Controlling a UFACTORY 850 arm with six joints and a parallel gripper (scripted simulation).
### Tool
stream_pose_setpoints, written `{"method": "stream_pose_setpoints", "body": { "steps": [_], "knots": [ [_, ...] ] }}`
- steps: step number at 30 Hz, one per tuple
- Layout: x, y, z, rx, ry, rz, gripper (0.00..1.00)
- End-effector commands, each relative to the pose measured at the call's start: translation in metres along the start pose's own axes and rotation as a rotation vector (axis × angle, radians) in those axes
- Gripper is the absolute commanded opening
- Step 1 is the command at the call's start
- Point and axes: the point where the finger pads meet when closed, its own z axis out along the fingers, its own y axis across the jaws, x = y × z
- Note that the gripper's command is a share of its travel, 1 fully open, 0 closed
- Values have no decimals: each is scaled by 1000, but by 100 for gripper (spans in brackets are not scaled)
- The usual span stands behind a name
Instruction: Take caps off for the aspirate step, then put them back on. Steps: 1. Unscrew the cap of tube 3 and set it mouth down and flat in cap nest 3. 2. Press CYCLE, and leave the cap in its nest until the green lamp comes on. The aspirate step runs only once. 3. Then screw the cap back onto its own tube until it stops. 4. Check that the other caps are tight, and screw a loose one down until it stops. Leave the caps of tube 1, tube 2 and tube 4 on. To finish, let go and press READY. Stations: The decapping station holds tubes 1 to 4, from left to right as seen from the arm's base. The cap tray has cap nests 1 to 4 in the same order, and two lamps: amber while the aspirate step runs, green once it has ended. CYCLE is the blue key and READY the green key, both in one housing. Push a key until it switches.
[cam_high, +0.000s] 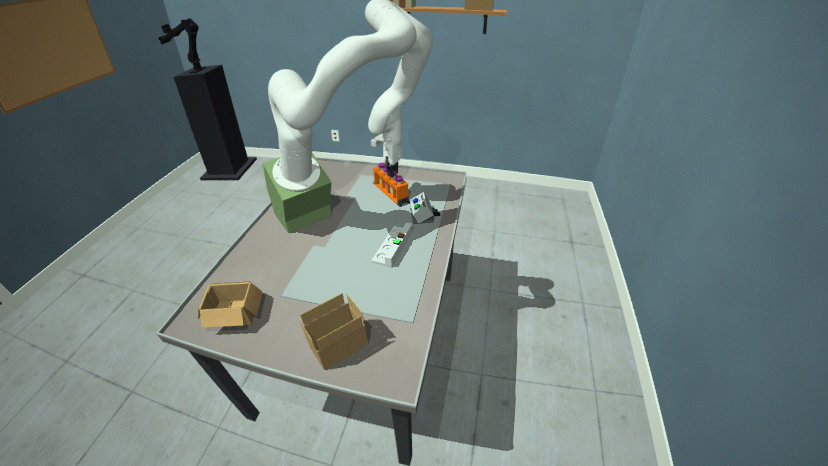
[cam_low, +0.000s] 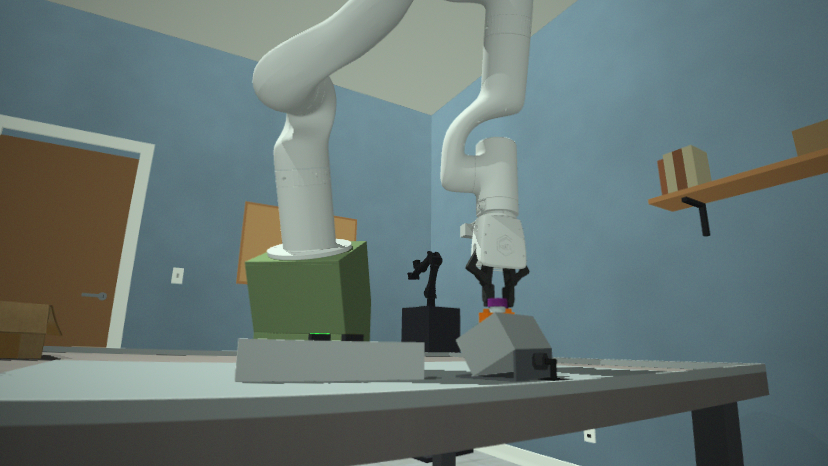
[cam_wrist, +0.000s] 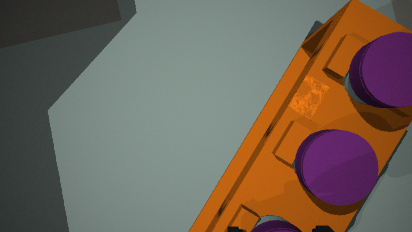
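The orange decapping station (cam_high: 399, 193) (cam_low: 484, 316) (cam_wrist: 260, 175) holds the tubes. In the wrist view the cap of tube 1 (cam_wrist: 387, 70) and the cap of tube 2 (cam_wrist: 340, 167) are on their tubes. My gripper (cam_high: 392, 171) (cam_wrist: 279, 229) points straight down, shut on the purple cap of tube 3 (cam_wrist: 276, 227), at the station. The frame edge cuts off most of that cap. The cap of tube 4 (cam_high: 399, 179) (cam_low: 497, 302) is on its tube. The cap tray (cam_high: 389, 261) (cam_low: 330, 361) shows no cap in its visible nests. Its green lamp (cam_high: 396, 241) (cam_low: 319, 336) is lit; the amber lamp (cam_high: 400, 235) is dark.
The tilted key housing (cam_high: 427, 213) (cam_low: 498, 341), with the blue CYCLE key (cam_high: 415, 200) and green READY key (cam_high: 416, 206), stands close to the station's near end. Two cardboard boxes (cam_high: 225, 316) (cam_high: 341, 347) stand at the table's near end.
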Motion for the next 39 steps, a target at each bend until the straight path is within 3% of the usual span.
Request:
{"method": "stream_pose_setpoints", "body": {
  "steps": [1,6,11,20,23,31,39],
  "knots": [
    [0,0,0,-18,-9,273,0],
    [0,0,0,-18,-8,373,0],
    [0,0,0,-19,-6,623,0],
    [0,0,0,-17,-2,956,0],
    [0,0,0,-20,-2,973,0],
    [0,0,0,-21,1,1321,0],
    [0,0,0,-21,1,1344,0]
  ]
}}
